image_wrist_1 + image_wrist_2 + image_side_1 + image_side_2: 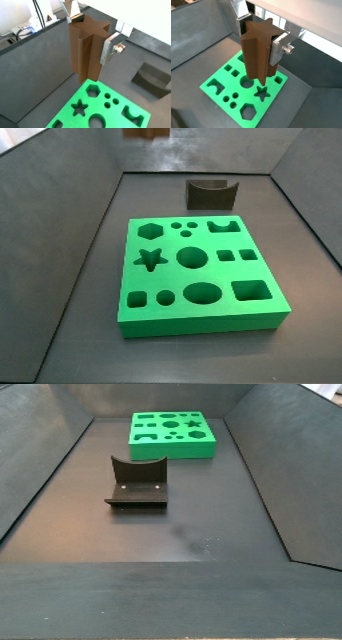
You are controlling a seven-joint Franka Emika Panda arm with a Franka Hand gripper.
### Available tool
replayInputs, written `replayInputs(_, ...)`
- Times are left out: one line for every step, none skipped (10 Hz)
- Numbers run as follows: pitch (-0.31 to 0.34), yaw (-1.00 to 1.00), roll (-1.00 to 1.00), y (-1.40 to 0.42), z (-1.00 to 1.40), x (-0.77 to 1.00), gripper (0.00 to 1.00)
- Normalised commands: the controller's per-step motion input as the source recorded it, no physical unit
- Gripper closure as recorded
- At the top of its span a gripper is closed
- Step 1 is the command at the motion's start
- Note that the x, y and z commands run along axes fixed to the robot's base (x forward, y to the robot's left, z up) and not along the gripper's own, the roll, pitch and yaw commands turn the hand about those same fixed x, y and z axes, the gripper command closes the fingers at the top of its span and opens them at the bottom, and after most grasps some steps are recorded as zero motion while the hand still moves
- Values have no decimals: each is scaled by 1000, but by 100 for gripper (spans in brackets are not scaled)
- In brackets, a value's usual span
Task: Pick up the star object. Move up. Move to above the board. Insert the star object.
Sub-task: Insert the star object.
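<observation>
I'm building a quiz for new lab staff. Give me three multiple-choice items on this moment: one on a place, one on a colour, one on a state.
1. Where is the star post?
A. Between the gripper's fingers, above the board
B. Lying on the floor
C. In the star hole

2. What colour is the board?
A. Red
B. Green
C. Blue

3. The board's star hole is:
A. Filled
B. Covered
C. Empty

Answers: 1 A, the gripper clamps the post in both wrist views. 2 B, bright green in every view. 3 C, nothing sits in it.

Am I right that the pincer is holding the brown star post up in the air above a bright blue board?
Nearly: the board is bright green, not blue, as both wrist views show. The pincer does hold the star post above it.
</observation>
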Motion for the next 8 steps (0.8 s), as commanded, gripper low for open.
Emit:
replayInputs(-181, -597, 0, -291, -840, -40, 100)
replayInputs(-156, -643, 40, -294, -843, 0, 100)
replayInputs(-126, -600, 123, -280, -831, 0, 100)
replayInputs(-121, -466, 173, -194, -800, 0, 100)
replayInputs(-147, 14, 189, -37, -737, 0, 100)
replayInputs(-170, 151, 154, -40, -729, 0, 100)
replayInputs(-163, 174, 173, -34, -743, 9, 100)
replayInputs(-154, 106, 141, -106, -703, 0, 100)
